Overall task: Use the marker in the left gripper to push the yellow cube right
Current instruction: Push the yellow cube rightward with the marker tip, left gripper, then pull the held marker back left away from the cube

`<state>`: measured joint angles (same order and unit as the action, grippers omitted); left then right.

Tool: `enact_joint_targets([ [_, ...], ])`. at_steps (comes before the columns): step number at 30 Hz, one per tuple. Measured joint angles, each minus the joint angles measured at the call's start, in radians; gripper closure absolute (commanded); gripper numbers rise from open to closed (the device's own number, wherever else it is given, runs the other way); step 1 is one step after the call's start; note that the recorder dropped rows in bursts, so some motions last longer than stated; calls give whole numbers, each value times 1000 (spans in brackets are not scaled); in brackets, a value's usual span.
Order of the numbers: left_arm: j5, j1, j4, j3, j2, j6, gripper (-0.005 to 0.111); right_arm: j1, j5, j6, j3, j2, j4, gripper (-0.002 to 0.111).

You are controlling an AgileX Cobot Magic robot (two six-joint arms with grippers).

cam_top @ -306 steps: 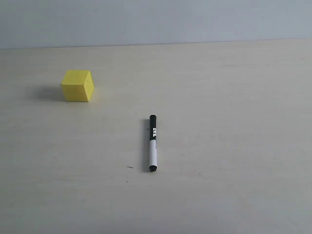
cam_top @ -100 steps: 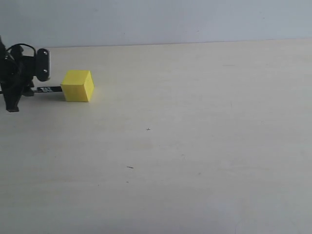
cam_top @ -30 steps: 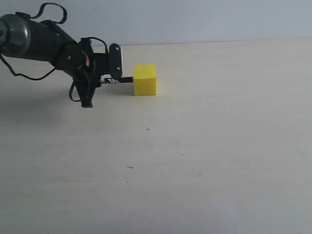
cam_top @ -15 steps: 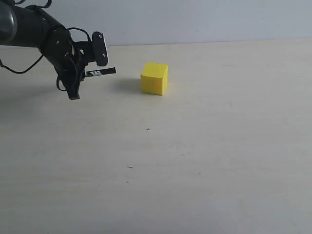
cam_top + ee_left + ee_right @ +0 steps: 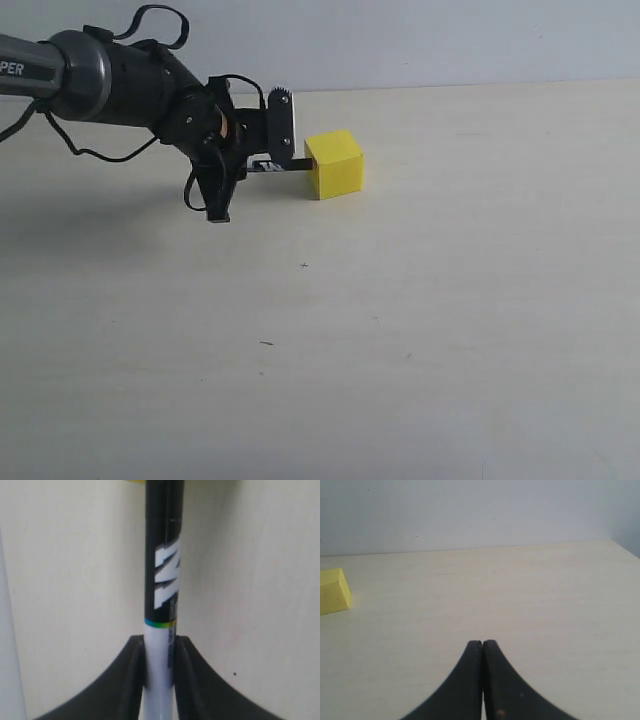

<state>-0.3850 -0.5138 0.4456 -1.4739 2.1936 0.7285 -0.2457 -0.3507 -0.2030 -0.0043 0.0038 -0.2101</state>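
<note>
The yellow cube (image 5: 335, 164) sits on the table just right of centre, toward the back, turned slightly askew. My left gripper (image 5: 250, 165) is just left of it, shut on the marker (image 5: 285, 166). The marker's black cap points right, and its end meets the cube's left face. In the left wrist view the fingers (image 5: 135, 665) clamp the white barrel of the marker (image 5: 162, 580), and a sliver of the yellow cube (image 5: 134, 481) shows at the cap's far end. The right gripper (image 5: 482, 644) is shut on nothing, far from the yellow cube (image 5: 333, 591), and is out of the exterior view.
The light beige table (image 5: 420, 330) runs back to a pale grey wall (image 5: 450, 40). The grey left arm (image 5: 60, 75) with its black cables reaches in from the left edge.
The cube has slid right and turned a little. The left gripper drew back left off the cube half a second ago, then came right again until the marker met it.
</note>
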Motion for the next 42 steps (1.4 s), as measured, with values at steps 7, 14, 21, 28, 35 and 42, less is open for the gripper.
enact_joint_targets([
  [7, -45, 31, 0, 0, -4, -2, 107, 0, 0, 0, 0, 0, 0, 108],
  [14, 1, 38, -6, 0, -4, -4, 107, 0, 0, 0, 0, 0, 0, 108],
  [21, 155, 31, -47, 0, -4, -4, 107, 0, 0, 0, 0, 0, 0, 108],
  [28, 74, 39, -51, 0, -4, -6, 107, 0, 0, 0, 0, 0, 0, 108],
  [35, 6, 77, -51, 0, -4, -23, 107, 0, 0, 0, 0, 0, 0, 108],
  [42, 129, 54, -56, -3, 71, -26, 107, 0, 2, 0, 0, 0, 0, 108],
])
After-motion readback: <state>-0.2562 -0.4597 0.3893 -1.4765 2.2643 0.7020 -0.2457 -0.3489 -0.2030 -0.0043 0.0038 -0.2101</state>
